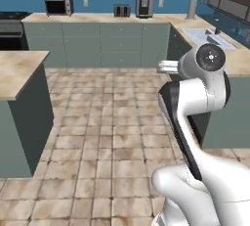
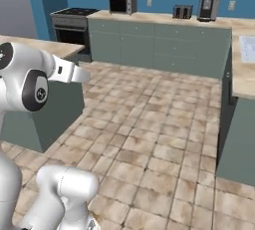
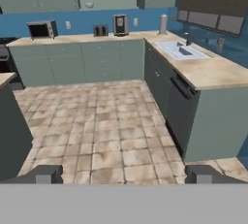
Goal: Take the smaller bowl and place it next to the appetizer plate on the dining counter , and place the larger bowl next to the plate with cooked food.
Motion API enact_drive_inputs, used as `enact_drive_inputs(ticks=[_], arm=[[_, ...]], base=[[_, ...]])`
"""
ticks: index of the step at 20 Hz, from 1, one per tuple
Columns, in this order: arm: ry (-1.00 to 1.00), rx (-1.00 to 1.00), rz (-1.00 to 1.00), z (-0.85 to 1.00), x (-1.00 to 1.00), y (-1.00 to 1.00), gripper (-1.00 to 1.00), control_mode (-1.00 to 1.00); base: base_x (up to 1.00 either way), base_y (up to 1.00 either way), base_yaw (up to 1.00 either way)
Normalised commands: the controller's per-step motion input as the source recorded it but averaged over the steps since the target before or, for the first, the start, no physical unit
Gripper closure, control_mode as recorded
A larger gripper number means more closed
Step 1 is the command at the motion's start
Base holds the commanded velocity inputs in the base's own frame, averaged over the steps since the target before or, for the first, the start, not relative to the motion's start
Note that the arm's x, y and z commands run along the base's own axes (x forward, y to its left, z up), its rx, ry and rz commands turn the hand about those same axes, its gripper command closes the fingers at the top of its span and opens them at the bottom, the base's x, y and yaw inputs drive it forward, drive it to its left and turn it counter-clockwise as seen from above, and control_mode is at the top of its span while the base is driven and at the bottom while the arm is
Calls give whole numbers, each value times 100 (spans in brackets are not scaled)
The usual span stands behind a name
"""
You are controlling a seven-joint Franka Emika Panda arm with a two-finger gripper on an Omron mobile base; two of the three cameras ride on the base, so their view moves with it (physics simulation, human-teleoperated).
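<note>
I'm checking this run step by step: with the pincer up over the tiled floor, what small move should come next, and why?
Probably drive the base forward: the open, empty pincer faces beige back counters bearing a microwave and toaster, and a bowl stands on the open shelf above.

- Arm (image 1: 195, 98) rises folded, elbow high, forearm reaching toward 12 o'clock.
- Gripper (image 3: 125, 174) empty, fingers (image 3: 46, 173) spread wide, pointing forward and slightly down.

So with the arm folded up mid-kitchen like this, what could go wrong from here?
1. The bowl in sight is on the open shelf above the back counter, so the base must drive; the island to the left and the sink counter to the right leave it a corridor to clip.
2. The open gripper holds nothing, so no task step is secured.
</note>
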Motion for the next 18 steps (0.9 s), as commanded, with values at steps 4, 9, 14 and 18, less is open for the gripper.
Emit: enact_drive_inputs(ticks=[4, 9, 14, 18], arm=[[0, 0, 0, 0, 0, 0, -100, 100], [0, 0, 0, 0, 0, 0, -100, 100], [0, 0, 0, 0, 0, 0, -100, 100], [0, 0, 0, 0, 0, 0, -100, 100]], base=[[100, -43, 4], [100, -31, 7], [100, -40, 5], [100, -44, 4]])
